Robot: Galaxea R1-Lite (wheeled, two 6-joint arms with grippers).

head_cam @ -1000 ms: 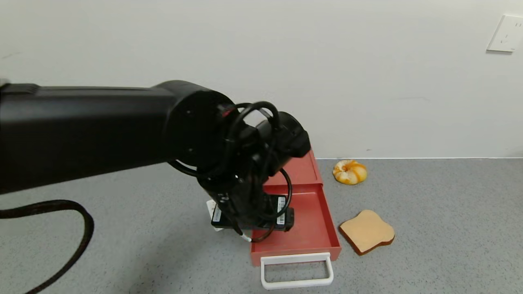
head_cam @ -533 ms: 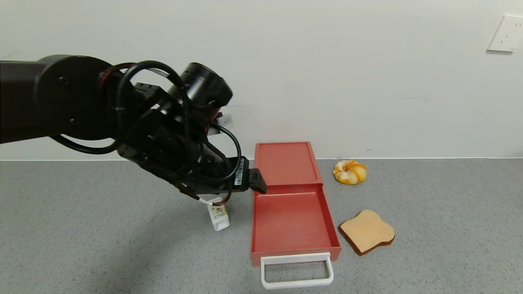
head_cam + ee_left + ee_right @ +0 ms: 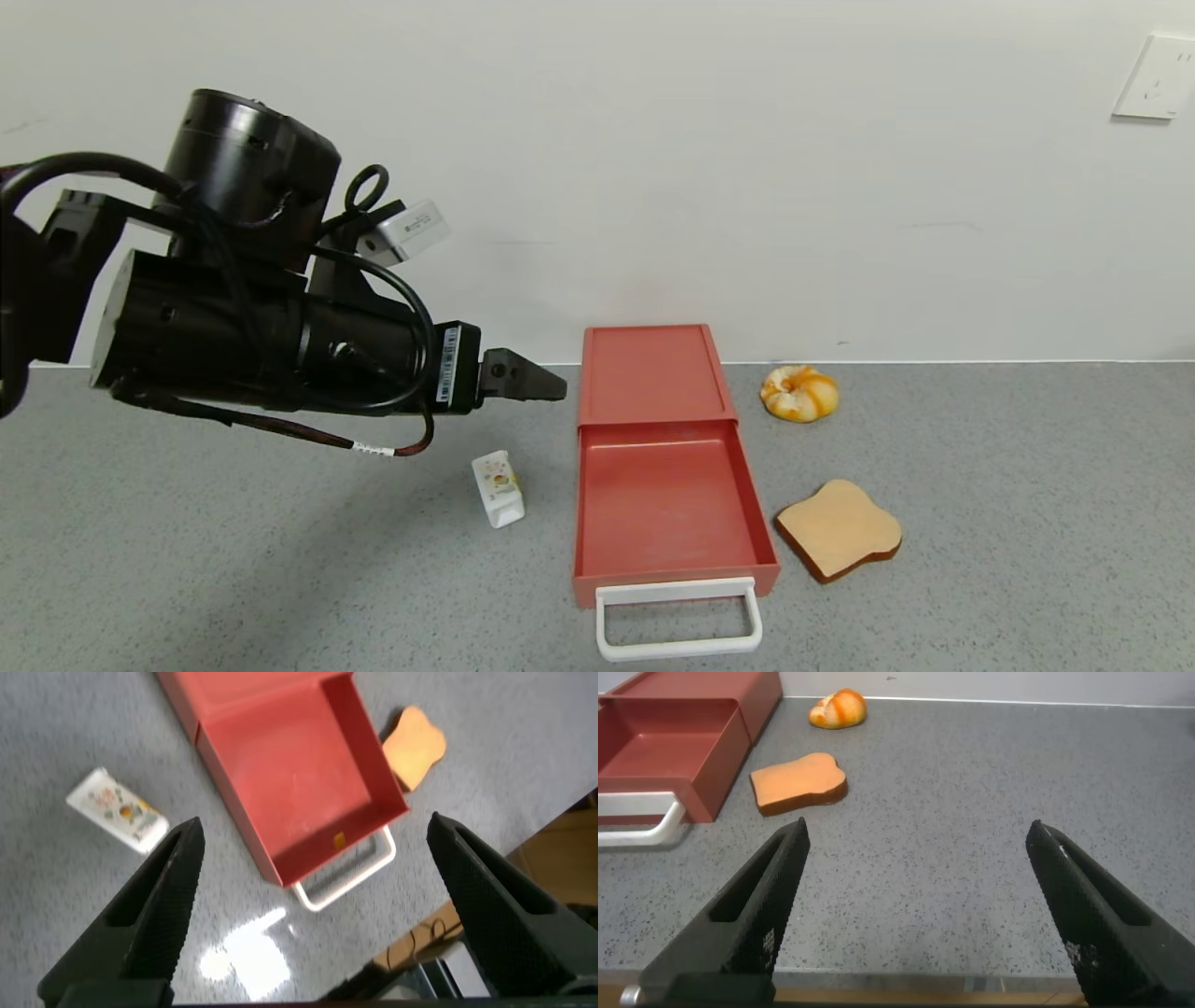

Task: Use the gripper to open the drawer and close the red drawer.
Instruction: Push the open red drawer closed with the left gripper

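The left hand [image 3: 537,381] hovers with fingers spread wide, left of the drawer [image 3: 665,471], whose tray stands pulled out on the counter [image 3: 980,560].

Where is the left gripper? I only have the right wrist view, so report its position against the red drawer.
Observer: The left gripper hangs in the air to the left of the drawer, touching nothing.
Operator: Report its jaws.
Observer: Open, spread wide in the left wrist view.
Operator: Name anything lying on that side of the drawer.
Observer: A small white carton lies on the table, left of the pulled-out drawer and apart from it.
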